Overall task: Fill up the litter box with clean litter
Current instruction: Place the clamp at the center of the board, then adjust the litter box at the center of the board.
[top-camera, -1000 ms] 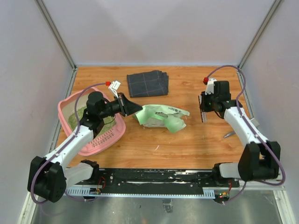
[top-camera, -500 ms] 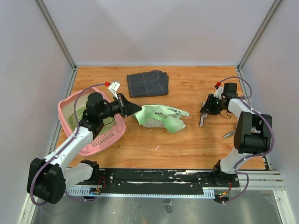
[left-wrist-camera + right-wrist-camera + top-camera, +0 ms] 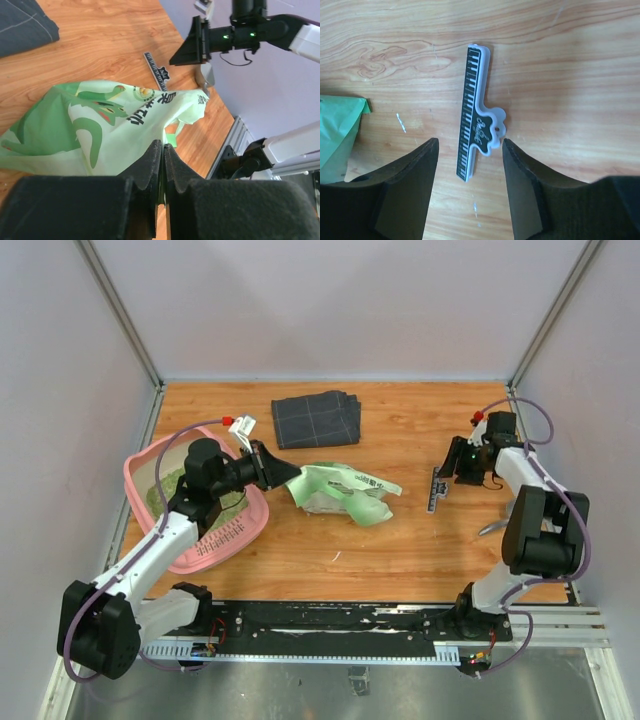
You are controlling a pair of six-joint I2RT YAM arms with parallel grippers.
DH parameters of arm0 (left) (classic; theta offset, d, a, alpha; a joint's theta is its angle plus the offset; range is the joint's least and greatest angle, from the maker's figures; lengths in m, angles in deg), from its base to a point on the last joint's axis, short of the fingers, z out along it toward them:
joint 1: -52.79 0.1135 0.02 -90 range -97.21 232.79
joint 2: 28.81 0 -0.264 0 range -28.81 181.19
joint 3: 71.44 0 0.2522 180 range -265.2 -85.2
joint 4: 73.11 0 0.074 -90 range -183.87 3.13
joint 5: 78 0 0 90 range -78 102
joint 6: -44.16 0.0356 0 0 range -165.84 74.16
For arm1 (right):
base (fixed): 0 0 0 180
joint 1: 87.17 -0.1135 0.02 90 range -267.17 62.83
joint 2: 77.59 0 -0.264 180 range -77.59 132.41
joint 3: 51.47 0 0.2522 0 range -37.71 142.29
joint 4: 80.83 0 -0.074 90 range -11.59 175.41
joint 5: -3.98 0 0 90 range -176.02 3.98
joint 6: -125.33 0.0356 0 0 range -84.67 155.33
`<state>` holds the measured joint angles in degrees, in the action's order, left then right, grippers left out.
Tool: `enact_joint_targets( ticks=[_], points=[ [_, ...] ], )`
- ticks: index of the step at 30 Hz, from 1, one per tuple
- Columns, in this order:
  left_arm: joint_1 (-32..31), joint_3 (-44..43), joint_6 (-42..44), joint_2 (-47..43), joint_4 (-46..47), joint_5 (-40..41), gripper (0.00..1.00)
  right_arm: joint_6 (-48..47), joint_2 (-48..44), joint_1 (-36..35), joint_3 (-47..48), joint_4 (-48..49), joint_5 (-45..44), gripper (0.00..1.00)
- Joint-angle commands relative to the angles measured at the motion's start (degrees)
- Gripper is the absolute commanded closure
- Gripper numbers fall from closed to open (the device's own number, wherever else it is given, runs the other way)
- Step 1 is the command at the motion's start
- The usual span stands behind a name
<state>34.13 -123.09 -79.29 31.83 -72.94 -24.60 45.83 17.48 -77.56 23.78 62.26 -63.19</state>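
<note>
Wood-grain table between pale walls carries both arms. The left gripper has its fingers pressed together on the left edge of a green-and-white printed bag, which lies crumpled near the middle of the table. To the left of that claw, under the left arm, sits the pink litter box, with clean litter showing as a greenish-tan patch in its far-left part.

The right gripper stands well open and holds nothing. In its wrist view a long clip printed with piano keys lies flat on the wood between the two fingers, touching neither. From above, that clip is right of the bag and apart from it. A dark grey folded cloth lies at the far side, and a grey metal scoop lies near the right edge.
</note>
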Motion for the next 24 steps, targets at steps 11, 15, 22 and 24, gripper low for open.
enact_joint_targets(
  ticks=[11, 15, 22, 24],
  points=[
    [0.17, -6.10, 2.15, -1.14, -7.05, 14.61, 0.55, -18.17, -32.18, -17.97, -7.29, 5.08, -6.97, 0.31],
    [0.18, -8.29, 3.42, -1.43, -13.53, 25.91, 0.45, -23.95, -40.22, -27.33, -11.77, 8.15, -6.16, 0.28],
    [0.39, -9.75, 5.58, -1.98, -20.80, 50.78, 0.29, -31.41, -50.30, -41.21, -18.53, 10.77, -9.95, 0.22],
    [0.73, -9.73, 5.72, -1.35, -21.23, 54.21, 0.28, -32.64, -51.70, -44.41, -19.96, 11.65, -11.03, 0.20]
  ],
)
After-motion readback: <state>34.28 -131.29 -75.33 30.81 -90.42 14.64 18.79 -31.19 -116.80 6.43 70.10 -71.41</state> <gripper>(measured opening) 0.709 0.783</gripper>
